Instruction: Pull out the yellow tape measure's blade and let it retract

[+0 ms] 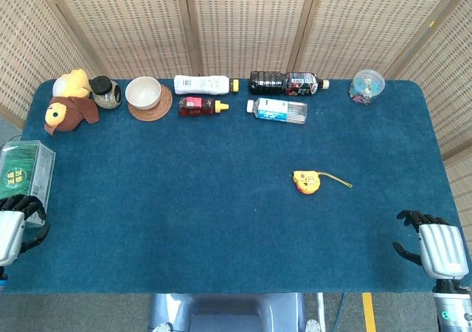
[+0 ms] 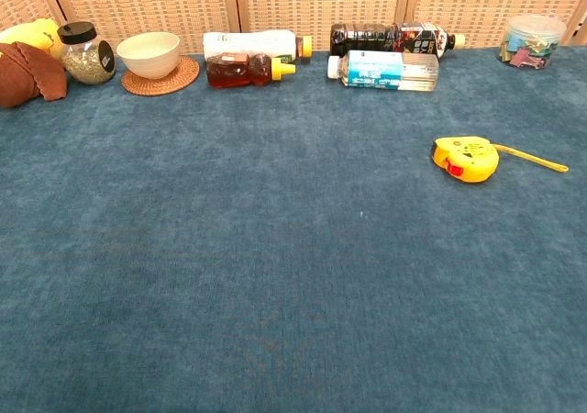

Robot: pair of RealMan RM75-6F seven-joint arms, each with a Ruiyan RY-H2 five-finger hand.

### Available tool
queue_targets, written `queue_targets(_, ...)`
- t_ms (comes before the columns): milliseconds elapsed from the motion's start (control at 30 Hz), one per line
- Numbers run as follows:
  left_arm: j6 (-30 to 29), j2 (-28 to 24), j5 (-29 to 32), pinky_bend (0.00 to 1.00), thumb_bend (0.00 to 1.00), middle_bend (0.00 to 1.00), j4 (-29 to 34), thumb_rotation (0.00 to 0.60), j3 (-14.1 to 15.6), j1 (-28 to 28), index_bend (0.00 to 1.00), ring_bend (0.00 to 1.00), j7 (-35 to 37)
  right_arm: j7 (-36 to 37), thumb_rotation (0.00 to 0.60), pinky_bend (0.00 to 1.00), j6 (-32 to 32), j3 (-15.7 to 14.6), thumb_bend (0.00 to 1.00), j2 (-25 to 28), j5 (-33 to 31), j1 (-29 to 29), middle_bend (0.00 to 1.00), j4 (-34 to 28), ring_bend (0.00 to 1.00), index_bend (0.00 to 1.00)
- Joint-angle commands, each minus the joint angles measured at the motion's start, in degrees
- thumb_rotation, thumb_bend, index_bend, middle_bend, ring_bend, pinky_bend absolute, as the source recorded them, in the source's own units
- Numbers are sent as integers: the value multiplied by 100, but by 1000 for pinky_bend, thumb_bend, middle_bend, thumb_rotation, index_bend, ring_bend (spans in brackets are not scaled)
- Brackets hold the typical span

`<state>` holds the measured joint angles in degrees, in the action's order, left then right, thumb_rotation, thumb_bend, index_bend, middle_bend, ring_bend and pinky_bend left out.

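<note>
We see a worktop [image 1: 221, 221] covered in dark blue carpet-like cloth, backed by woven cane panels. The yellow tape measure [image 1: 305, 181] with a red button lies on its side right of centre, alone on the cloth. Its yellow wrist strap sticks out to the right, flat on the worktop; the chest view shows the same.

Our left hand [image 1: 16, 225] sits at the near left edge, dark fingers [image 1: 28, 205] curled loosely, holding nothing, just beside a clear box with a green label [image 1: 23, 171]. Our right hand [image 1: 435, 247] sits at the near right edge, well apart from the tape measure, its fingers [image 1: 413, 218] spread and empty. Neither hand shows in the chest view.

Along the far edge, left to right, we note:
- a yellow and brown plush toy [image 1: 68, 102]
- a glass jar with a black lid [image 1: 105, 92]
- a cream bowl [image 1: 144, 94] on a woven round coaster [image 1: 164, 105]
- a white bottle lying down [image 1: 203, 85], with a bear-shaped amber honey bottle [image 1: 199, 107] in front
- a dark drink bottle lying down [image 1: 286, 83]
- a clear water bottle with a blue label [image 1: 278, 111]
- a small clear tub of coloured clips [image 1: 367, 86]
</note>
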<state>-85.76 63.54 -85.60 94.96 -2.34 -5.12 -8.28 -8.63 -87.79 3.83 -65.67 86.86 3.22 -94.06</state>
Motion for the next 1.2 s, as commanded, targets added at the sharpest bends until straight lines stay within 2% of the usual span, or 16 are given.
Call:
queue_targets(33,-7,12,-9,297,278,406,-19,600,21,18,545,281,26,-14,600,537,-14,-1,165,19,6,-12,488,-25,525,399)
queue_targets(533,-124,-202,-48,298,279,406,110,600,39,102,545,281,90,194,600,533,17,-22,165,45,102,12,487,-95,521,399)
queue_targets(867,14,-431,-4,298,280,406,452,600,-49,-25,545,281,-179,761,600,532,857,352,161,358,-34,695,462,-460,506,352)
queue_targets(1200,176,-458,110,299,279,406,540,600,-163,-175,546,281,-266,1025,600,522,1885,676,161,136,-304,1534,423,-261,466,306)
